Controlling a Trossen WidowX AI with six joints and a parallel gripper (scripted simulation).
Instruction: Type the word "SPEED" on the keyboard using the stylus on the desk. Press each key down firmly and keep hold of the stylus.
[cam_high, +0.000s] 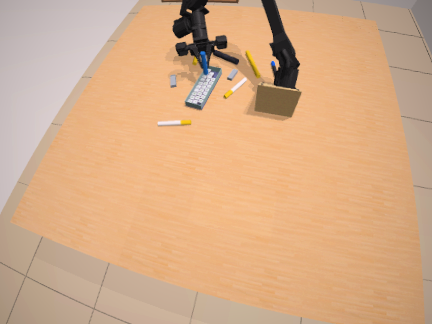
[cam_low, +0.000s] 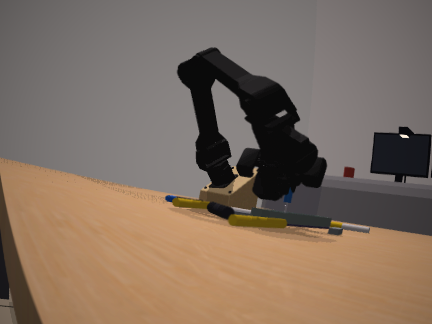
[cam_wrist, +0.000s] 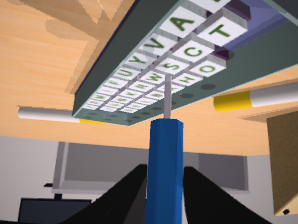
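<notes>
The hand (cam_wrist: 165, 187) is closed narrowly on the blue stylus (cam_wrist: 165, 150), gripping its lower barrel so the thin grey tip projects well ahead of the fingers. In the wrist view the tip stands at the keys near S and W, centre frame; contact cannot be confirmed. The keyboard (cam_high: 203, 87) lies on the desk (cam_high: 225, 200) in the upper middle of the top view, under the arm. The stylus stands steeply, apparently for a straight press. Judged step: lining up the first letter, S.
</notes>
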